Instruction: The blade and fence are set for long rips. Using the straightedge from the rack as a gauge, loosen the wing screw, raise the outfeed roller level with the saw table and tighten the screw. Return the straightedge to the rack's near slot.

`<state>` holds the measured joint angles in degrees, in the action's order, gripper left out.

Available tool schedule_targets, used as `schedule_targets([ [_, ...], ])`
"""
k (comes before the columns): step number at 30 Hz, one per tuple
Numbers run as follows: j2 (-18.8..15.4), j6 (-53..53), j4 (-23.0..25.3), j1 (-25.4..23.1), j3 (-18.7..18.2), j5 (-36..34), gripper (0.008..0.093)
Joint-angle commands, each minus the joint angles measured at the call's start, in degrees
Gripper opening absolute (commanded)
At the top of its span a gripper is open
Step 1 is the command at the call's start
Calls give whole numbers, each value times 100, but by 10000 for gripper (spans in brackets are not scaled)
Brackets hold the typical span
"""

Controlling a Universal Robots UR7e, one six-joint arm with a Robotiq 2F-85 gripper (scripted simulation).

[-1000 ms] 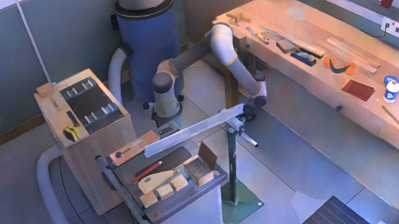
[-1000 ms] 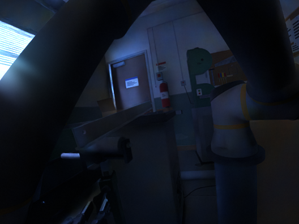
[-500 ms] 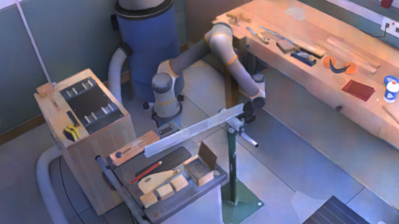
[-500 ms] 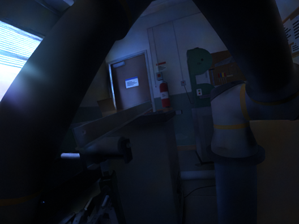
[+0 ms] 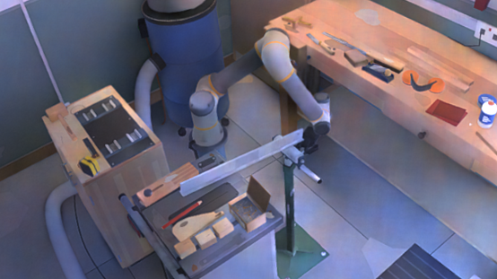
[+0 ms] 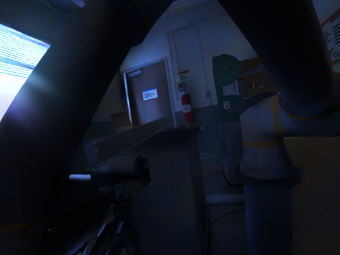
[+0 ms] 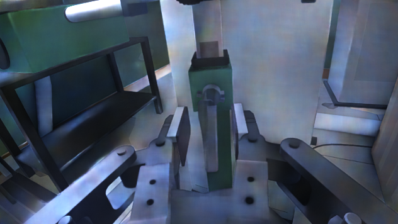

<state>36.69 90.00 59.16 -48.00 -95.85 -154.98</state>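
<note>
Beside the saw table (image 5: pixel 210 210) stands the outfeed stand, a dark green post (image 5: pixel 288 207) on a green base plate, with its roller (image 5: pixel 300 162) at the top. The long grey straightedge (image 5: pixel 241 161) lies across from the saw table to the roller. In the wrist camera the wing screw (image 7: pixel 210 126) sticks out of the green post collar (image 7: pixel 210 83), with the pale inner tube rising above it. My gripper (image 7: pixel 207 124) is at the post just under the roller, with the wing screw between its fingers, and it is partly open and grips nothing.
Behind the stand runs a long workbench (image 5: pixel 419 78) with hand tools, a glue bottle (image 5: pixel 487 111) and boards. A blue dust collector (image 5: pixel 183 41) stands behind the arm's base. A wooden cabinet with the slotted rack (image 5: pixel 113 128) is left of the saw. Pencil, blocks and a small box lie on the saw table.
</note>
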Motion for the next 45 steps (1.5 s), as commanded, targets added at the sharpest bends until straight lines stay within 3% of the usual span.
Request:
schedule_targets([
  [1,5,0,-1,0,1,0,380],
  [8,5,0,-1,0,1,0,375],
  [23,5,0,-1,0,1,0,80],
  [45,5,-121,-2,0,2,0,80],
])
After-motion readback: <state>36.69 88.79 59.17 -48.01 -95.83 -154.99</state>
